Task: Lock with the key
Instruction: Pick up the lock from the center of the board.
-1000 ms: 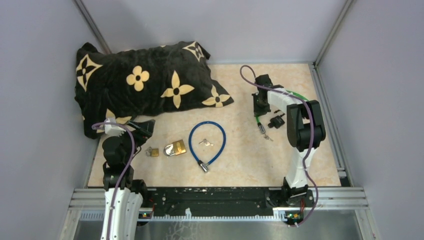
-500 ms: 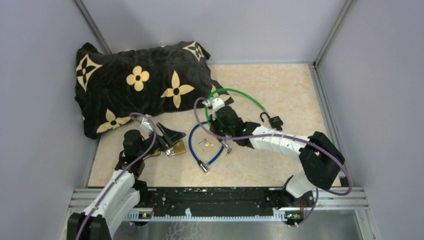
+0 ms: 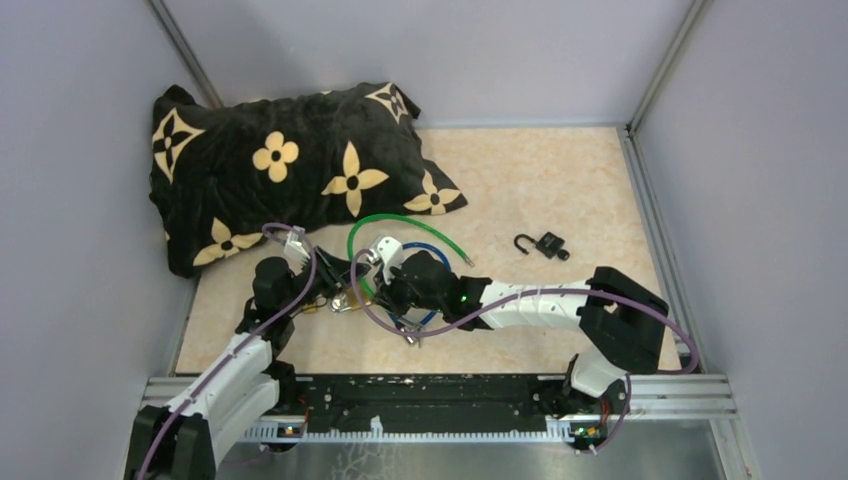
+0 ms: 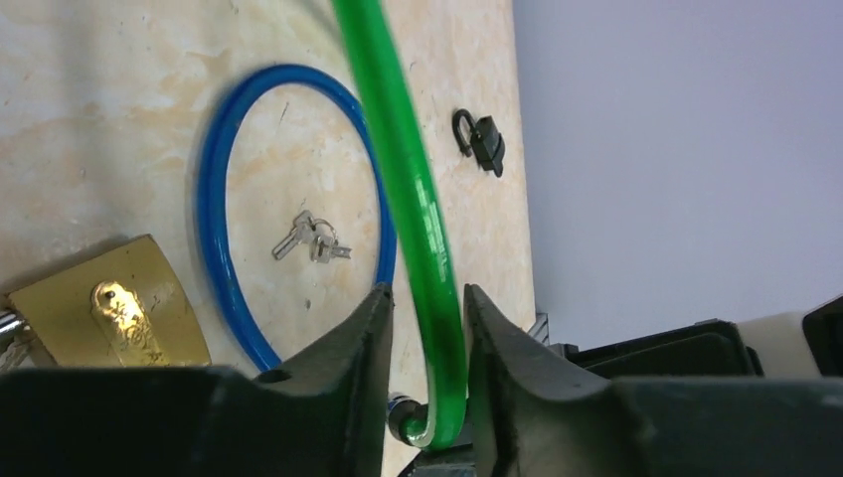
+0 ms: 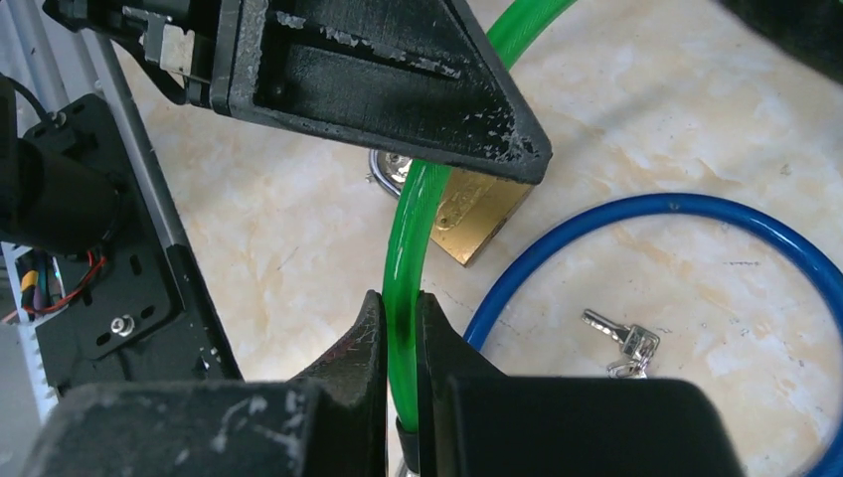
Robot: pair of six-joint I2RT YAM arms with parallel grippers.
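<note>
My right gripper [image 5: 400, 296] is shut on a green cable lock [image 5: 413, 219] near its metal end and holds it above the floor. The cable's loop [image 3: 400, 217] arcs back over the table. My left gripper [image 4: 425, 290] stands open round the same green cable [image 4: 398, 149]: the cable touches the right finger and a thin gap shows at the left one. Below lie a blue cable lock [image 4: 214, 199], a small bunch of keys [image 4: 310, 238] inside its loop, and a brass padlock [image 4: 119, 308]. In the top view the two grippers meet at left centre [image 3: 365, 275].
A small black padlock [image 3: 547, 243] with its shackle open lies to the right. A black pillow with yellow flowers [image 3: 290, 160] fills the back left. Grey walls close in the table on three sides, and a metal rail [image 3: 430, 385] runs along the near edge.
My right arm swung left across the table, carrying the green cable to the left gripper. My left gripper moved right and down, opened wide, then narrowed round the cable.
</note>
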